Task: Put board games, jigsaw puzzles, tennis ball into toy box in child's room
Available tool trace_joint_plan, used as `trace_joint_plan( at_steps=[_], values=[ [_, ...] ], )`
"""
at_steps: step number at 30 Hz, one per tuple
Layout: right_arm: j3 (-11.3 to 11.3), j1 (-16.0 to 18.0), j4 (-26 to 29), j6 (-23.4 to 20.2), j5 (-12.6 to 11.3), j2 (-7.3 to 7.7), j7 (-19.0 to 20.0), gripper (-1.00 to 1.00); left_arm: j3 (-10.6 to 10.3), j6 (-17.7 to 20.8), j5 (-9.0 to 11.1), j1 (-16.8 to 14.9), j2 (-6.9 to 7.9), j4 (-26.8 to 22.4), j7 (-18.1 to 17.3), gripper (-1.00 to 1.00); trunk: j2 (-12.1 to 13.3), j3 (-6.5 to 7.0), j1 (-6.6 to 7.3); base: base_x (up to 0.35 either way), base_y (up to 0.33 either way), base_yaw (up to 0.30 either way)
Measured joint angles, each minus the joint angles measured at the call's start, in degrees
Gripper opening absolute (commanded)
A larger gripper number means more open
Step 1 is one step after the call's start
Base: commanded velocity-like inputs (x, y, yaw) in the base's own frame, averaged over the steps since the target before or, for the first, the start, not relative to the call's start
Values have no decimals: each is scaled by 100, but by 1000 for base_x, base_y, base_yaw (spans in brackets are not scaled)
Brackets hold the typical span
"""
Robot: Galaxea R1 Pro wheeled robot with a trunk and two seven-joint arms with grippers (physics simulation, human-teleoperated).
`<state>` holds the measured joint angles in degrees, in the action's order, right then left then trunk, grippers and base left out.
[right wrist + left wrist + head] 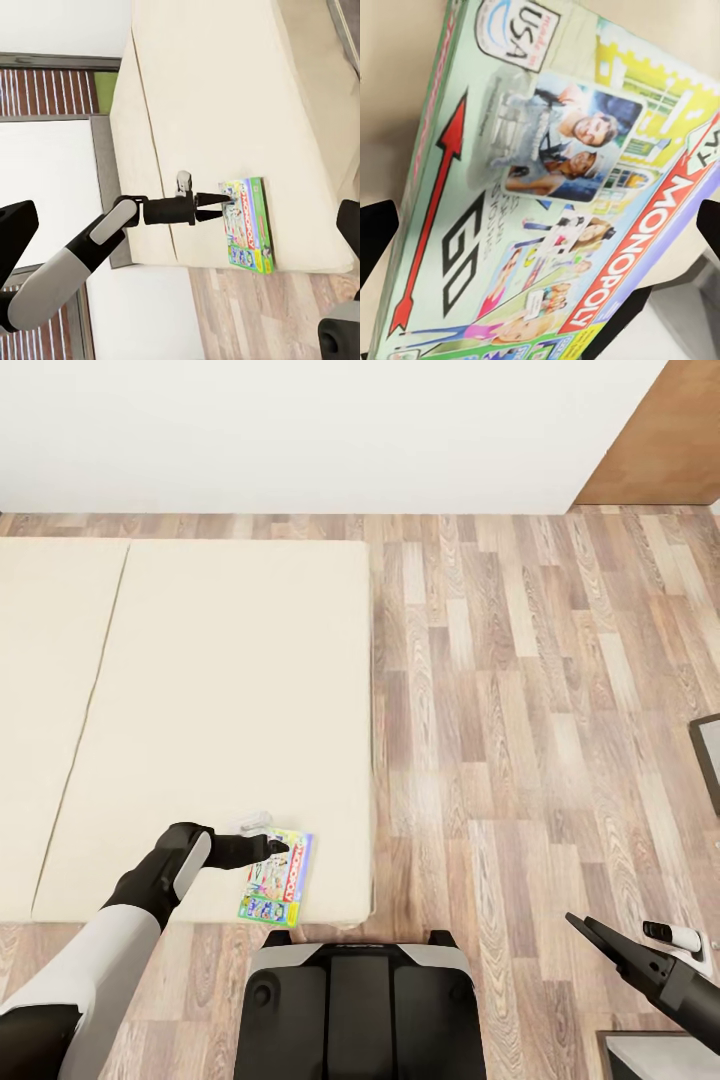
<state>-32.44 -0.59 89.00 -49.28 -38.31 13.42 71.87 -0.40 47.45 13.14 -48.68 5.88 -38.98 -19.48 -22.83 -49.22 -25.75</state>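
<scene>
Monopoly box [547, 195] lies flat near the bed [200, 690] corner, under the open, empty left gripper [277, 849]; stiff, light cardboard, best pinched across an edge.

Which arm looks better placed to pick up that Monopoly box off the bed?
The left. Its left gripper hangs open right over the Monopoly box near the bed's corner, while the right gripper is off over the floor.

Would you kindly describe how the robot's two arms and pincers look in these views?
The left arm has a light grey forearm shell, then black glossy wrist segments tapering to a slim black left pincer with pointed fingers. The right arm shows dark grey, ending in the black, wedge-shaped right pincer.
</scene>
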Motion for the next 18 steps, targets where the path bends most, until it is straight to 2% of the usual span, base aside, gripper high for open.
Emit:
trace_joint_plan(
  at_steps=[9,18],
  values=[
    [0,0,0,0,-1,0,0,100,0,197,127,-3,42,0,-6,100,0,0,0,0,-1,0],
    [0,0,0,0,-4,0,0,100,0,490,151,-39,63,-6,-7,100,0,0,0,0,0,0]
  ],
)
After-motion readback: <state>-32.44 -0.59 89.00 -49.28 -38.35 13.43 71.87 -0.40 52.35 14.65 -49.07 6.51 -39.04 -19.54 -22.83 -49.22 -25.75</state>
